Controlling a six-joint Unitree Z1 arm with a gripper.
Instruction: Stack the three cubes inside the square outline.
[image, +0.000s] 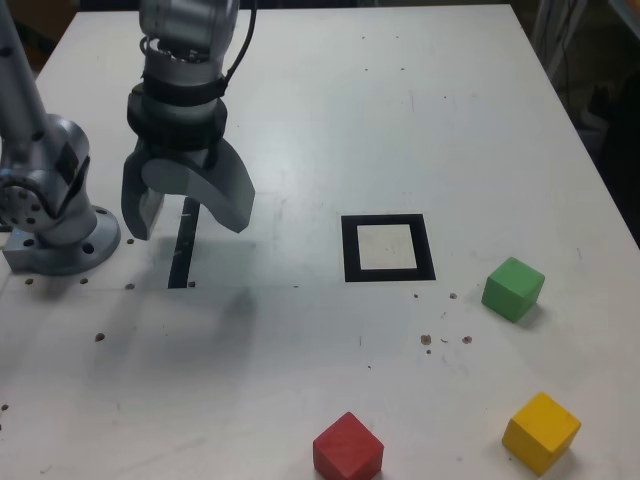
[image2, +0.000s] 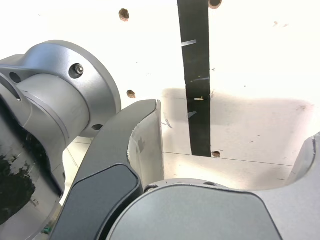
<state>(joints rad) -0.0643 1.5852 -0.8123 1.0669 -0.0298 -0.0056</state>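
Exterior view: 0 of 3 cubes stacked, task looks unstarted. Square outline (image: 388, 248) sits near table (image: 330, 110) centre with nothing in it. Green cube (image: 513, 288) lies just off the outline toward the exterior view's right, yellow cube (image: 540, 431) near the front right corner, red cube (image: 348, 447) at the front edge; all 3 apart, none touching. Gripper (image: 189, 218) hangs over the black tape strip (image: 183, 250) beside the arm base (image: 60, 235), well apart from every cube, jaws spread wide and holding nothing. Wrist view shows only tape strip and bare table between the jaws. Left to do: all 3 picks and placements.
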